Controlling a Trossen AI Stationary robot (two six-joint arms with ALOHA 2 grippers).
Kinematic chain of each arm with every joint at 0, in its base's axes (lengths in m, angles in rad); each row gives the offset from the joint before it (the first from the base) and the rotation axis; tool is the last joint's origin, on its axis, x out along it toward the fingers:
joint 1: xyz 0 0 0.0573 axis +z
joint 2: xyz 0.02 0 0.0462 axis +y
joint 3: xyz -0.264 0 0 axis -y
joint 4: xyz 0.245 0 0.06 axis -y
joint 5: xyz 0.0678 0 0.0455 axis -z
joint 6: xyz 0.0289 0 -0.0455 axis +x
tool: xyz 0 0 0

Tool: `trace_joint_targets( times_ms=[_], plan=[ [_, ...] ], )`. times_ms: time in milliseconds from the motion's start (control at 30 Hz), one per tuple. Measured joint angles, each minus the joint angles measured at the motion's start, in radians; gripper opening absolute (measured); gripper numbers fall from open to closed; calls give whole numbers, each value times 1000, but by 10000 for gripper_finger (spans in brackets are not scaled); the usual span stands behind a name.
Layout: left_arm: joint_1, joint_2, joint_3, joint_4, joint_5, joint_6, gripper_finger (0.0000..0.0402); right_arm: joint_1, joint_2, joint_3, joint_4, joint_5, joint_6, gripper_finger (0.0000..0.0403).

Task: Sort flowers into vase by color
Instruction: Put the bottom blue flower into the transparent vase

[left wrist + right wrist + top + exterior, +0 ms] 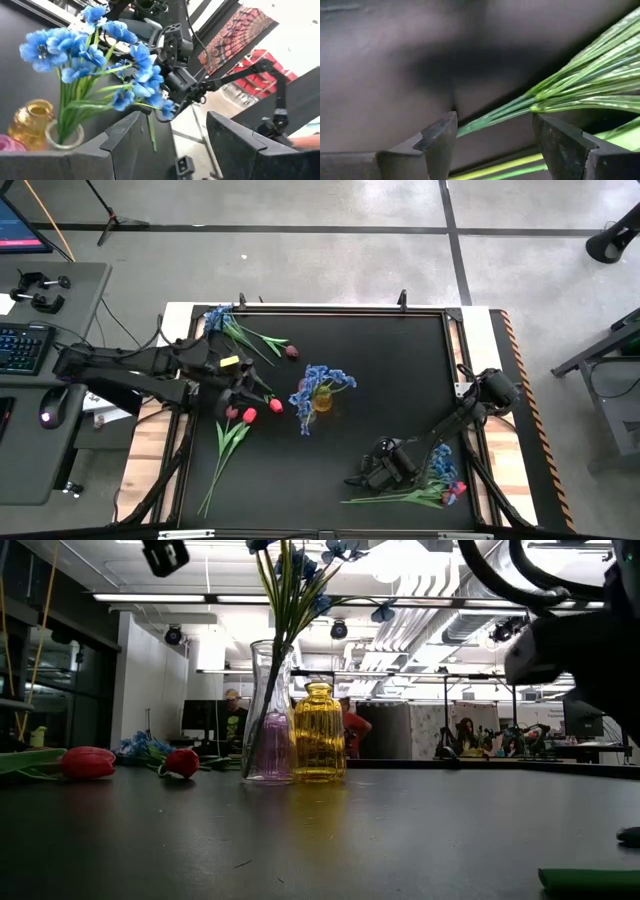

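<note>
A clear vase (268, 720) holds blue flowers (322, 383) at the table's middle, next to a yellow vase (318, 730). They also show in the left wrist view (95, 55). My left gripper (265, 393) is open and empty, just left of the vases, above red tulips (240, 415) lying on the table. My right gripper (492, 145) is open and low over the table at the near right. Its fingers stand on either side of the green stems (520, 107) of a bunch (400, 497) lying flat. That bunch's blue and red blossoms (447, 480) lie toward the right edge.
More blue flowers (218, 316) and a maroon tulip (292, 351) lie at the far left of the black mat. A pinkish vase (7, 144) stands beside the yellow one. A desk with a keyboard (22, 345) is left of the table. People show in the room behind (235, 715).
</note>
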Motion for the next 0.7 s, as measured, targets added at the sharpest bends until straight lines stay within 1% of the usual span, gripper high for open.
trace_joint_targets(
  times_ms=[100, 233, 367, 533, 700],
  plan=[
    [14, 43, 48, -2, 17, 71, 213, -6, 1, 0, 7, -5, 1, 250],
    [29, 104, 144, -39, 50, 239, 213, -19, 1, 0, 9, -4, 1, 250],
    [48, 175, 212, -102, 51, 391, 213, -27, 1, 0, 8, -10, -4, 250],
    [62, 231, 250, -190, 51, 464, 213, -26, 1, 0, 9, -17, -18, 250],
    [81, 229, 269, -259, 51, 478, 213, -37, 1, 1, -43, -19, -23, 241]
  ],
)
